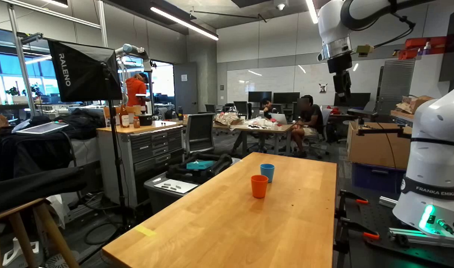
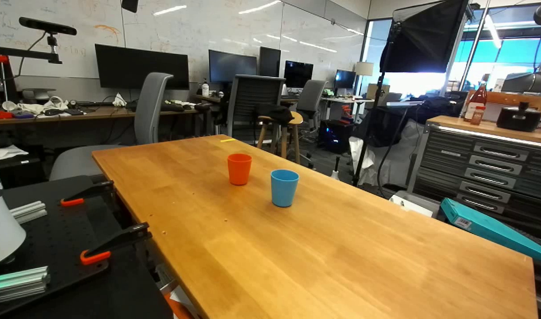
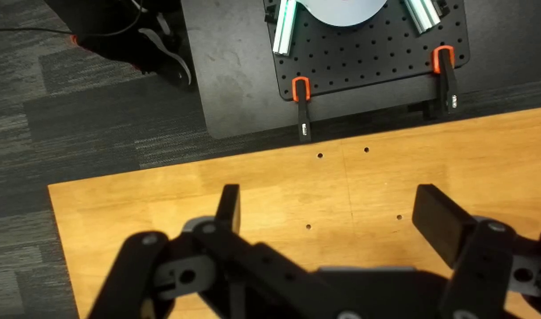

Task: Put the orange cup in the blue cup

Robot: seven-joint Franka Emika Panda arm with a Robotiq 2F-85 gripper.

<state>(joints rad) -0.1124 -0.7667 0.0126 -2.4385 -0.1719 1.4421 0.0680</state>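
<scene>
The orange cup [image 1: 259, 186] stands upright on the wooden table [image 1: 227, 238] in both exterior views [image 2: 239, 169]. The blue cup [image 1: 267, 172] stands upright close to it and also shows in an exterior view [image 2: 284, 188]. A small gap of table lies between the two cups there. My gripper [image 1: 342, 91] hangs high above the table, pointing down, well away from both cups. In the wrist view the gripper [image 3: 329, 199] has its fingers wide apart with only the table surface seen between them. Neither cup shows in the wrist view.
Black clamps [image 2: 119, 241] with orange tips sit along the table edge on the robot's side, beside the black mounting plate [image 3: 341, 66]. A softbox lamp [image 1: 85, 70] and a drawer cabinet [image 1: 152, 149] stand off the table's far side. Yellow tape [image 1: 146, 230] marks one table end.
</scene>
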